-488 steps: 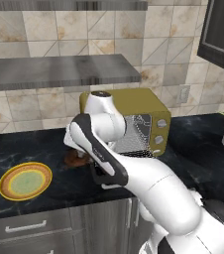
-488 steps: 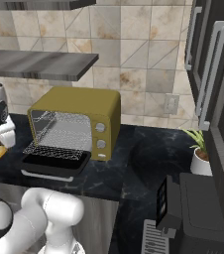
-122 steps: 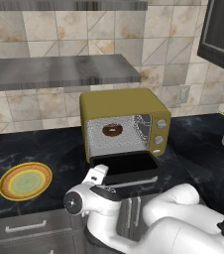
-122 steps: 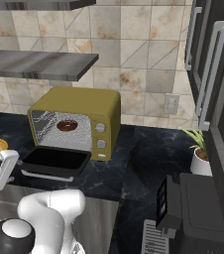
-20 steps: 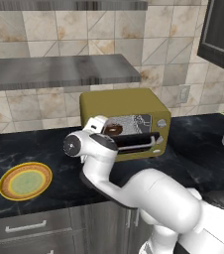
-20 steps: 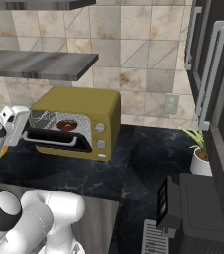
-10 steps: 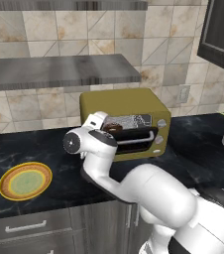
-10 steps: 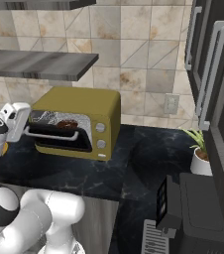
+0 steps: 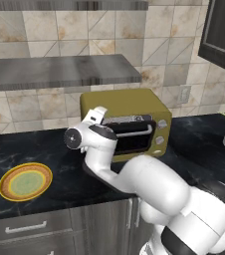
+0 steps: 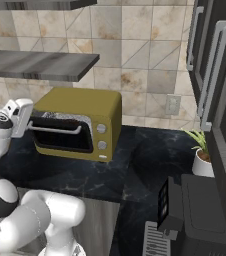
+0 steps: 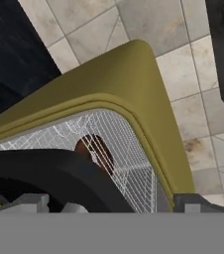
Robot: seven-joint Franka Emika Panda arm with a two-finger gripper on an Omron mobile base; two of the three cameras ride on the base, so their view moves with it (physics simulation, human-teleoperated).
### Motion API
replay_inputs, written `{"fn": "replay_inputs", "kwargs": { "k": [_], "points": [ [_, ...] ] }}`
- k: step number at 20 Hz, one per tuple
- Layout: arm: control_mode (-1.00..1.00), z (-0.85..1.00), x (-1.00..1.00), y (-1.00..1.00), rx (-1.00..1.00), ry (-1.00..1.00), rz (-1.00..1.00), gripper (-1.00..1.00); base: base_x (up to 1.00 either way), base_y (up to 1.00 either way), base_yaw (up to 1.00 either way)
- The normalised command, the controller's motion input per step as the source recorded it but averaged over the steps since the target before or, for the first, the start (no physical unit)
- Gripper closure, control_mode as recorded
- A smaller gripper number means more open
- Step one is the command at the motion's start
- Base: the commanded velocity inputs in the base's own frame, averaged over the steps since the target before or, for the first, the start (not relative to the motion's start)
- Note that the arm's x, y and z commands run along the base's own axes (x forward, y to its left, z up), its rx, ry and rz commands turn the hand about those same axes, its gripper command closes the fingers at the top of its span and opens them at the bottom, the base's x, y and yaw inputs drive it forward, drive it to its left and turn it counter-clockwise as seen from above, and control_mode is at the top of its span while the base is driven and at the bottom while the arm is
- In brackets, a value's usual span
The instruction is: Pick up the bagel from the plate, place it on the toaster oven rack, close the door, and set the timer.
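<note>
Potted plant (image 10: 203, 156) right of oven (image 10: 83, 122)

Beige-tan tiled wall (image 9: 45, 30). Grey wooden shelf (image 9: 59, 72) mounted on it. Black marble counter (image 10: 150, 165); grey drawers (image 9: 45, 226) below. Dark cabinets (image 10: 215, 75) right. Potted plant (image 10: 201, 152) near wall outlet (image 10: 172, 104).

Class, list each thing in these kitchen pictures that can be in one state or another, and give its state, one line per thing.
door: nearly shut, a narrow gap left at the top
bagel: inside the oven, on the rack
rack: inside the oven, holding the bagel
plate: empty, on the counter
gripper: open, at the door's top left corner
</note>
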Motion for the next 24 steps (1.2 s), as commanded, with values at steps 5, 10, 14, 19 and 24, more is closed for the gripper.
{"fn": "replay_inputs", "kwargs": {
  "k": [5, 10, 14, 19, 24],
  "points": [
    [-1.00, 0.23, 0.35, 0.00, 0.00, 0.00, 0.00, -1.00, 0.00, 0.00, 0.00],
    [-1.00, 0.18, 0.29, 0.00, 0.00, 0.00, 0.00, -1.00, 0.00, 0.00, 0.00],
    [-1.00, 0.07, 0.29, 0.00, 0.00, 0.00, 0.00, -1.00, 0.00, 0.00, 0.00],
    [-1.00, 0.05, 0.30, 0.00, 0.00, 0.00, 0.00, -1.00, 0.00, 0.00, 0.00],
    [-1.00, 0.01, 0.43, 0.00, 0.00, 0.00, 0.00, -1.00, 0.00, 0.00, 0.00]
  ]
}}
